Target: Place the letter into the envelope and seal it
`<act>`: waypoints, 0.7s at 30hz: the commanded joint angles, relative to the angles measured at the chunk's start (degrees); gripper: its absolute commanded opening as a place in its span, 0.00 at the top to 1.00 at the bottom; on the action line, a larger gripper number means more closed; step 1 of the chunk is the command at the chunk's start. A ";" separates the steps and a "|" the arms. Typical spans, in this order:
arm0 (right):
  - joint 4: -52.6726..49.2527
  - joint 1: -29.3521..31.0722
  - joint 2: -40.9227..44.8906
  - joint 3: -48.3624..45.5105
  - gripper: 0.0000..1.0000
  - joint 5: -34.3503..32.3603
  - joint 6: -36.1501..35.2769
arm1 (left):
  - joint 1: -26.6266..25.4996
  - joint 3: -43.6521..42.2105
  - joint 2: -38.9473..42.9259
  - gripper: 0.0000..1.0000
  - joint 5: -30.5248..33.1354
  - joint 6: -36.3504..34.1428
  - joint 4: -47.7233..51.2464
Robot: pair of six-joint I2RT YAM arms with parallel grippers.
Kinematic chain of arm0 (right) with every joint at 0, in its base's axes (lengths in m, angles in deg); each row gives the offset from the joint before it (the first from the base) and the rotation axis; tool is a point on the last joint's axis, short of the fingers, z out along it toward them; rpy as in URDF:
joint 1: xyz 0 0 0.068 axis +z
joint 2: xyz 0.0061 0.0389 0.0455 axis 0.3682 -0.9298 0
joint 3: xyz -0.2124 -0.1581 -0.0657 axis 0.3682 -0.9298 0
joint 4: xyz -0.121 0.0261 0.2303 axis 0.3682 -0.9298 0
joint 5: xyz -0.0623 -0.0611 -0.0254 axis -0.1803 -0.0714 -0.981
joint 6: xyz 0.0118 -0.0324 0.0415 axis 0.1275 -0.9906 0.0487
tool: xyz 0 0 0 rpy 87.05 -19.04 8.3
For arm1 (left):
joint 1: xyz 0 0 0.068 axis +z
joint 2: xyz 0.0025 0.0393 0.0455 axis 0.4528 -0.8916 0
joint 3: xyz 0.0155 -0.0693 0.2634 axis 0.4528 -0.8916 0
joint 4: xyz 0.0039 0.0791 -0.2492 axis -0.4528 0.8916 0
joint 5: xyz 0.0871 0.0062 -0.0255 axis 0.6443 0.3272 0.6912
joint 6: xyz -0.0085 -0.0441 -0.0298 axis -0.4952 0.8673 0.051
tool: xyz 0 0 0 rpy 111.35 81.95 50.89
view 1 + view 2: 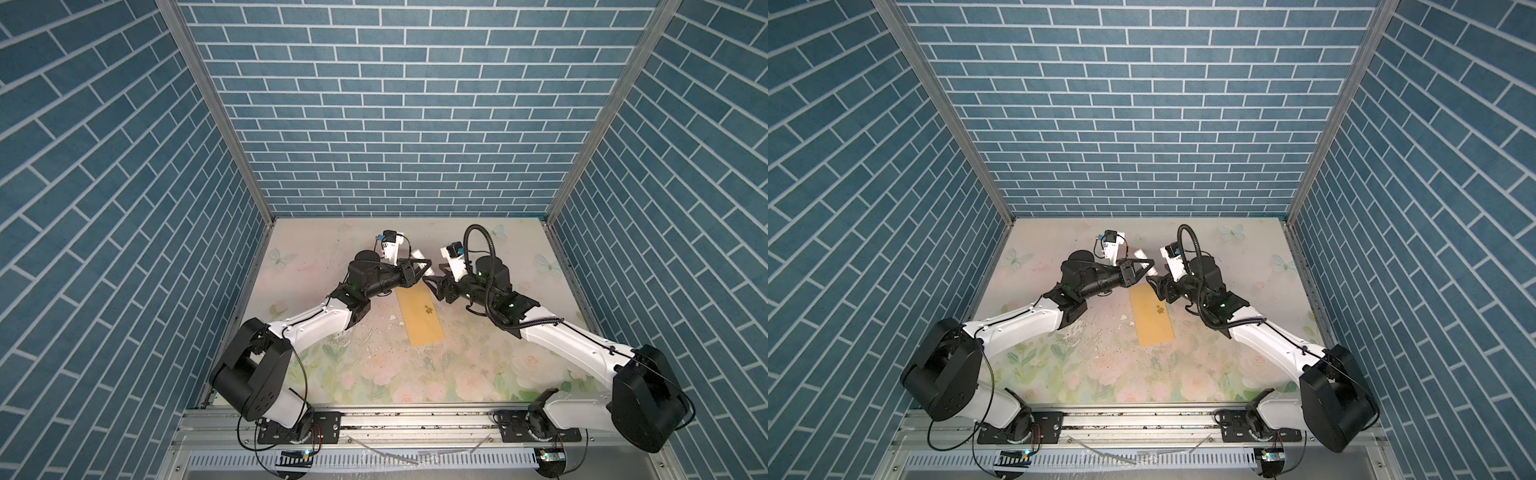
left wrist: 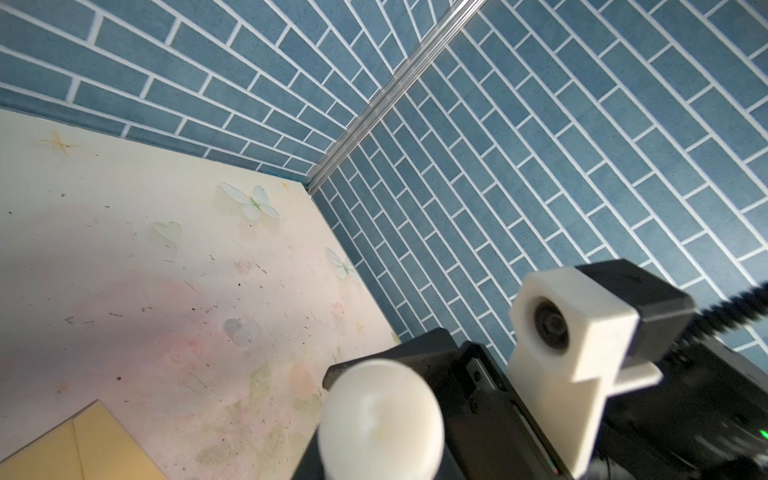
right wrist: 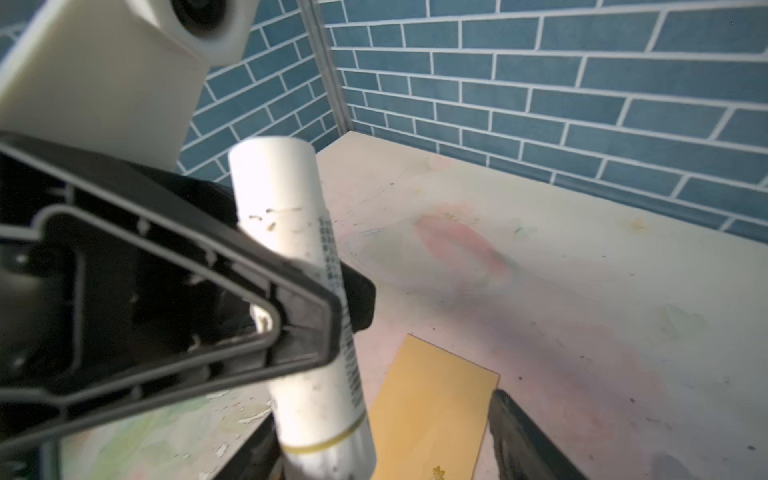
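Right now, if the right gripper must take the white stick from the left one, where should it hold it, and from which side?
Probably the free end near the gold ring. The left gripper clamps the white stick mid-body, so that end stays bare. The right gripper, jaws open, faces it: approach from its own side, closing across the round body.

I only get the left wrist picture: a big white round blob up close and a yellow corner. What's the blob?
Observer: It's the end of a white stick, clamped in the left tool.
Operator: And the yellow corner?
Observer: That's an envelope lying flat on the table, with a small gold emblem facing up.
Operator: Where's the other arm?
Observer: The right tool faces the stick, its jaws spread apart.
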 commanded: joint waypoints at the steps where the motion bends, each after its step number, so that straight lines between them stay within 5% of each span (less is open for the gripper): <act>1: 6.21 -2.40 -0.05 -2.39 0.34 15.79 6.95 | 0.37 0.93 0.74 1.00 -3.04 -0.01 0.48; 21: 14.65 -4.81 -3.52 -3.37 0.92 21.56 13.21 | 0.33 -0.77 1.24 1.00 -2.72 1.20 -1.16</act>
